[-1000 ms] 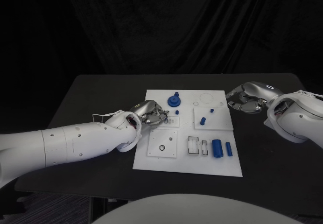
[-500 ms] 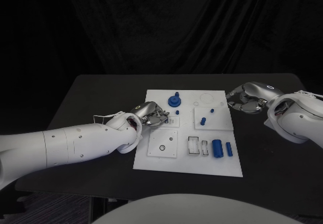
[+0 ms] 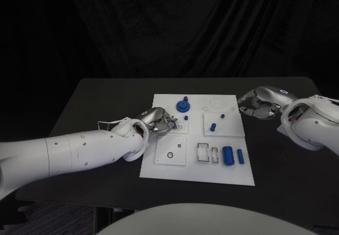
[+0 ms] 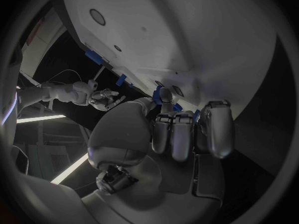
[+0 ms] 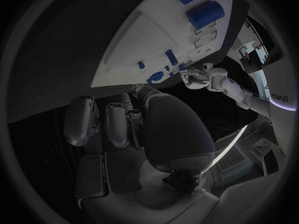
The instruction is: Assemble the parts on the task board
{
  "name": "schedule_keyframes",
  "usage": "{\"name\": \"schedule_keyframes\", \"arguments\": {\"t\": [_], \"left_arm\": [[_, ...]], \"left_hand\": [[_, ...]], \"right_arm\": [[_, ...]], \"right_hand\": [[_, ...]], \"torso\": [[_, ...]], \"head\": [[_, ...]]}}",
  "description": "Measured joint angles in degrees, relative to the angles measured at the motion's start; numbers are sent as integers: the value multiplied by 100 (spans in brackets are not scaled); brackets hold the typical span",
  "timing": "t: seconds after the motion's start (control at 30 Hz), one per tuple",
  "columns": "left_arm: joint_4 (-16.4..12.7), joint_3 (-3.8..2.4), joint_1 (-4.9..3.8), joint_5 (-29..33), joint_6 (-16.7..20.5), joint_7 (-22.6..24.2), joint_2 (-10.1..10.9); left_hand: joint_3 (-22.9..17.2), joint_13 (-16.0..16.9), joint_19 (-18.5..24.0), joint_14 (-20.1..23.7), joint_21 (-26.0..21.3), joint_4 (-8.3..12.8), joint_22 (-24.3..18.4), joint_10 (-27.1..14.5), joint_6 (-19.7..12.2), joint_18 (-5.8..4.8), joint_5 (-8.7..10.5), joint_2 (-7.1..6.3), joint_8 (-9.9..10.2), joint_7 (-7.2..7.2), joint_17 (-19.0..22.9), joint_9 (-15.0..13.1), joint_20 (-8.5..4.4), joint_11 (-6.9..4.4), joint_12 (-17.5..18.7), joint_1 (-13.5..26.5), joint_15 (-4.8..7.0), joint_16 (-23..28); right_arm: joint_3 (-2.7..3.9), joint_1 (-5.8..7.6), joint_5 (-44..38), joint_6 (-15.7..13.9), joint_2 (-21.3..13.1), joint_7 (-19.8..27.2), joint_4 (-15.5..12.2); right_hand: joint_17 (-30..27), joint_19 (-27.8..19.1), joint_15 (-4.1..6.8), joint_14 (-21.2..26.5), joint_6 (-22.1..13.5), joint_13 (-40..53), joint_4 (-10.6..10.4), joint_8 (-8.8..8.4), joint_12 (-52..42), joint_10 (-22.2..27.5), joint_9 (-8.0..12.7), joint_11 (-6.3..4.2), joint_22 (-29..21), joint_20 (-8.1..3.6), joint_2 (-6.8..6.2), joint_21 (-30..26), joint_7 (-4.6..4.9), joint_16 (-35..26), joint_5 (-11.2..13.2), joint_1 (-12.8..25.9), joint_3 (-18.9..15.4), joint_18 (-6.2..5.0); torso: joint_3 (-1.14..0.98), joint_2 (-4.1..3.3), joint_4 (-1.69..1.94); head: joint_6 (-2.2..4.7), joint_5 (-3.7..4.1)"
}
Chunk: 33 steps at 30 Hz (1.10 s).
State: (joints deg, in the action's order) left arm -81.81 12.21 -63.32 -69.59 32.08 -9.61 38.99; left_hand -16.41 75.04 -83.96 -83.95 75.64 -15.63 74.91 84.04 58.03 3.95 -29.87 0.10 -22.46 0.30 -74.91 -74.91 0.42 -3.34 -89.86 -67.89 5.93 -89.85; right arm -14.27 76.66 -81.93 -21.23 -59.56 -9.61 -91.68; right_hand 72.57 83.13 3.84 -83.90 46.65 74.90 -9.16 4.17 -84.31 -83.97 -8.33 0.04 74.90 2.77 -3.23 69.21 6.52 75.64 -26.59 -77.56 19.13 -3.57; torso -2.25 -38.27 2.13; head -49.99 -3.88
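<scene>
Fingers (image 4: 181,134) of left hand (image 3: 157,119) curled (over task board (image 3: 169,169)) — blue part (image 4: 166,94) at tips.

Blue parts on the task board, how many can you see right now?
6. Knobbed part at the far edge; small peg just nearer; small peg and longer peg on the right panel; large cylinder and slim cylinder near-right. The left hand may hide more.

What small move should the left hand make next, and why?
Probably a short lowering of the left hand onto the board's small square plate, then a release. In the left wrist view its fingers curl around a small blue part, and the head view puts the hand at the task board's left edge. The right hand sits curled off the board's right side, holding nothing visible.
</scene>
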Motion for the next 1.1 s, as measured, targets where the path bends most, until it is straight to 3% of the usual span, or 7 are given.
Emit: {"name": "schedule_keyframes", "arguments": {"t": [1.0,1.1], "left_arm": [[27,-13,19,-9,-55,1,-19],[26,-13,30,-11,-69,1,-28]], "left_hand": [[-24,0,0,0,-23,-23,0,0,-19,0,22,1,21,0,0,-15,0,0,0,1,0,0],[-34,0,0,0,-35,-33,0,0,-19,0,88,1,29,0,0,-6,0,0,0,1,0,0]], "right_arm": [[0,-9,55,7,3,0,1],[0,-9,57,9,3,0,1]], "right_hand": [[1,0,0,0,0,0,16,0,0,0,-1,0,0,0,0,0,0,0,0,0,16,0],[0,0,0,0,0,0,16,0,0,0,-1,0,0,0,0,0,0,0,0,0,16,0]], "torso": [[-2,-1,1],[-2,-1,1]], "head": [[0,-1],[0,-3]]}}
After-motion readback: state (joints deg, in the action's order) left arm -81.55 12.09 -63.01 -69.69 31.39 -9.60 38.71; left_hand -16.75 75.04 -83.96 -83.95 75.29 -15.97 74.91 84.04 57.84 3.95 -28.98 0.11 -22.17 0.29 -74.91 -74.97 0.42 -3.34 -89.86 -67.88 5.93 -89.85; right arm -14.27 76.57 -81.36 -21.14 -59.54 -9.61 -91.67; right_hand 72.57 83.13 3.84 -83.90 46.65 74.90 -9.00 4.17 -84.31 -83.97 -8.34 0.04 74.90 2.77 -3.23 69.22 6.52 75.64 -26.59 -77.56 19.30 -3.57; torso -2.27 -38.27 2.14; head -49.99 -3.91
